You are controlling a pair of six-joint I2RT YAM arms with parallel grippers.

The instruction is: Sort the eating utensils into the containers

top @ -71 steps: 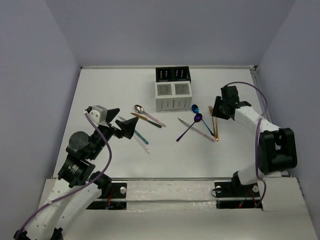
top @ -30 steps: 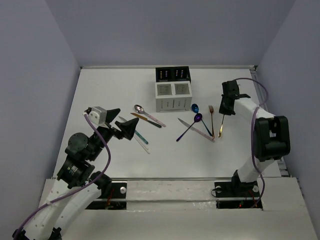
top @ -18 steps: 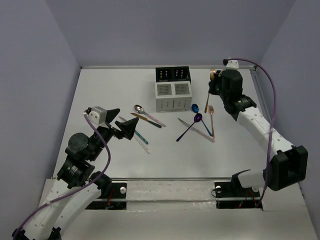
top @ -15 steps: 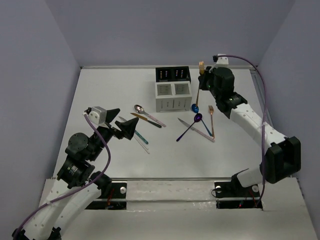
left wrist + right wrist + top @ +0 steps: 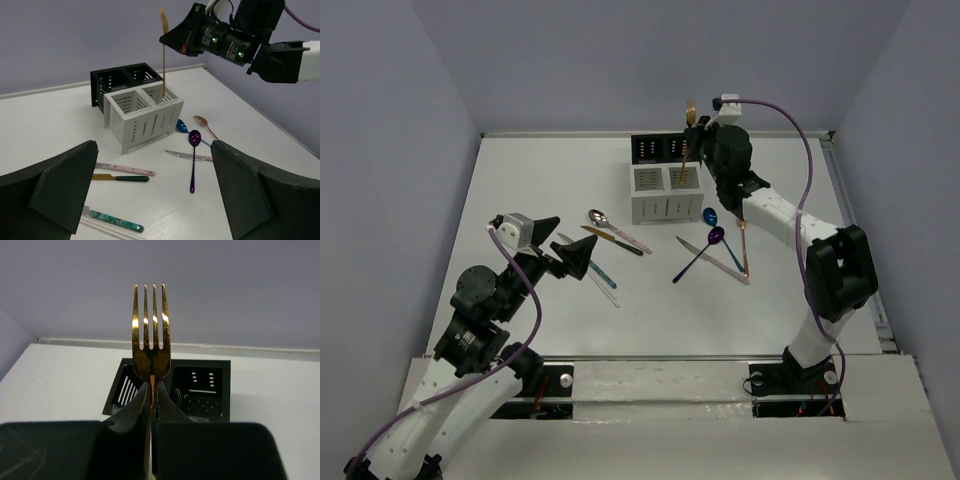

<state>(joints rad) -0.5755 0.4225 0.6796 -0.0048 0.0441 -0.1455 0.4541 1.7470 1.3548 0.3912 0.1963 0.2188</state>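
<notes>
The fork [image 5: 151, 335] is pinched upright by the right end effector [image 5: 151, 390] at the caddy [image 5: 665, 192], 12 o'clock; the left end effector [image 5: 566, 243] is spread.

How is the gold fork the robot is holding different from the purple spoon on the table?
The gold fork stands upright, tines up, pinched in the right gripper; the purple spoon lies flat on the table. The fork ends in four tines; the spoon ends in a rounded bowl. The fork is gold, the spoon purple. Both are slim and shiny.

Right gripper [image 5: 151, 392] clamped, arm extended; left gripper [image 5: 560, 242] wide open.
</notes>
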